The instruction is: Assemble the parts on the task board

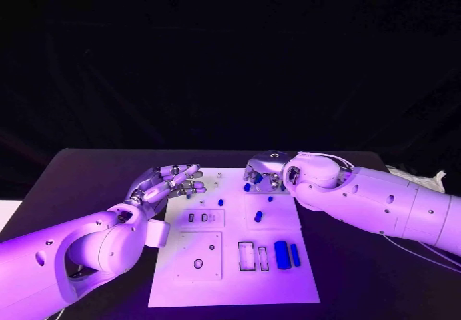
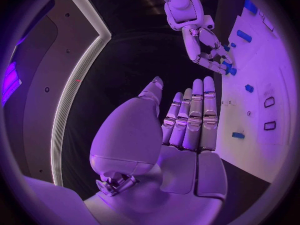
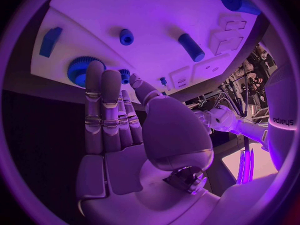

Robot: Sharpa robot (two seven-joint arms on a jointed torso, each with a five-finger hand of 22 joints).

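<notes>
Two open hands, left hand (image 1: 171,183), right hand (image 1: 264,172), flanking task board (image 1: 230,273)

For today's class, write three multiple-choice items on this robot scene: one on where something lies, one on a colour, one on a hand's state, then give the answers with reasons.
1. Where does the task board lie?
A. On the black table, between the two arms
B. Held up in the left hand
C. On the floor

2. What colour are the small parts on the board?
A. Red
B. Blue
C. Yellow

3. What is the left hand doing?
A. Gripping a part
B. Lifting the board
C. Holding nothing, fingers extended

Answers: 1 A, the white plate rests flat on the table. 2 B, the upright part looks blue. 3 C, the left wrist view shows its fingers straight with nothing in them.
</notes>
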